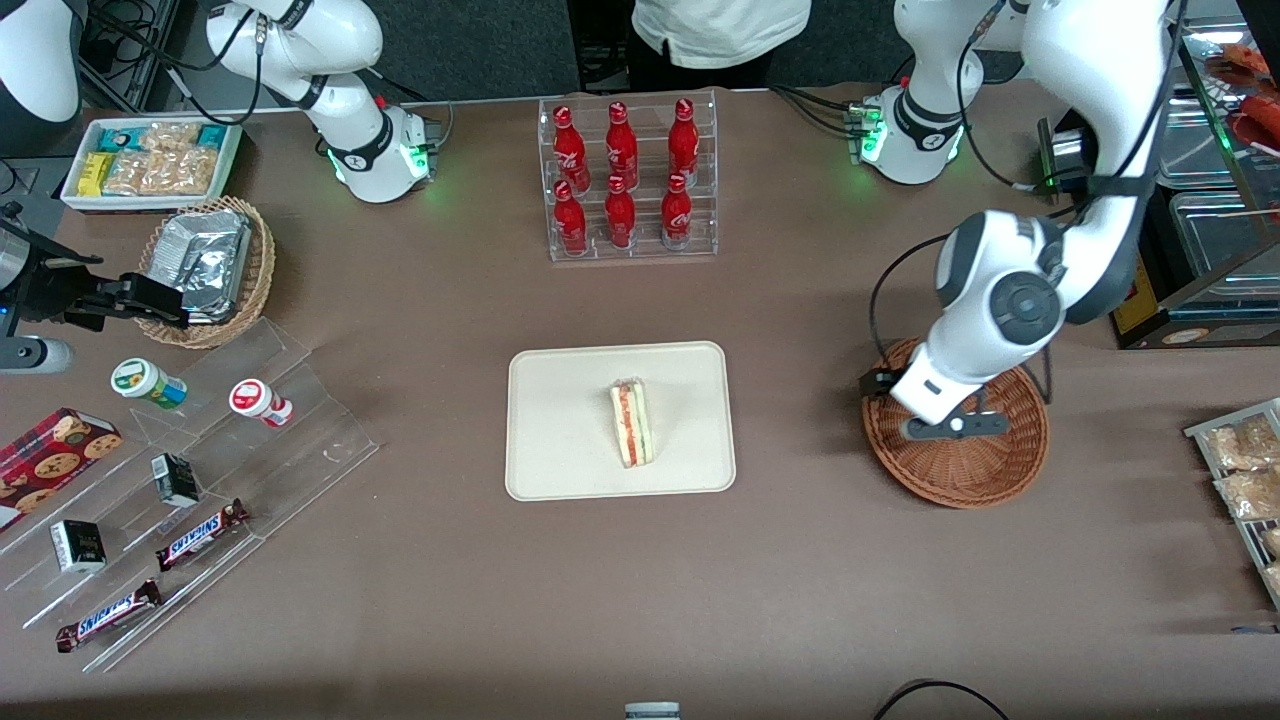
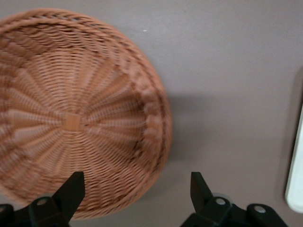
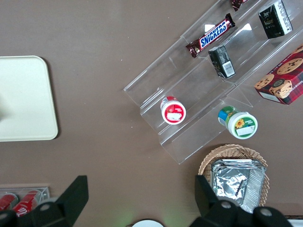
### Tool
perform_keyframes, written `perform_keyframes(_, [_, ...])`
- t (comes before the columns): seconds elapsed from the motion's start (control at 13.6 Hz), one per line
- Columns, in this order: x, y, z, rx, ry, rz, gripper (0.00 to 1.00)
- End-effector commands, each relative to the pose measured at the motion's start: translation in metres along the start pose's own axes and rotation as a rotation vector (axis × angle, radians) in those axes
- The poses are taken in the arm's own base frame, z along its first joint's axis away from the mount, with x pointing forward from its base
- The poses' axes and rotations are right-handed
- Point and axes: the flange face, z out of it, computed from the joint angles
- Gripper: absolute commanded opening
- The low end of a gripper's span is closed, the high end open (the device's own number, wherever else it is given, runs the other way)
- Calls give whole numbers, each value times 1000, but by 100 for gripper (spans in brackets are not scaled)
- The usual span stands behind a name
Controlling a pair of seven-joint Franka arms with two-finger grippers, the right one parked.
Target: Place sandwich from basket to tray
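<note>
Sandwich [image 1: 632, 424]: lies on the tray, roughly at its middle, cut edge up with red, pale and green layers showing; nothing grips it.
Tray [image 1: 560, 440]: flat cream-white rectangle at mid-table, nearer the front camera than the bottle rack; one rounded corner also shows in the left wrist view [image 2: 296, 189].
Basket [image 1: 985, 475]: round reddish-brown wicker, on the table toward the working arm's end, well apart from the tray; its woven floor [image 2: 71, 123] holds nothing.
Tool [image 1: 945, 427]: hangs above the basket, over the rim part nearest the tray; in the left wrist view [image 2: 137, 198] its two black fingers [image 2: 71, 191] stand spread wide, with nothing between them.
Table [image 1: 800, 560]: brown surface carrying all the items.
Bottle rack [image 1: 628, 180]: clear tiered stand with six red bottles, farther from the front camera than the tray.
</note>
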Motion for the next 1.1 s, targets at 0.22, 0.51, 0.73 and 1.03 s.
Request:
perform_keyframes(0.22, [-23,-55,-55,13,-27,54,99])
perform_keyframes(0.51, [-29,-77,-88,11,-51,67,99])
perform_keyframes(0.73, [-29,-78,-136,16,-57,59,99])
perform_keyframes(1.03, [-50,-80,-208,24,-42,40,99])
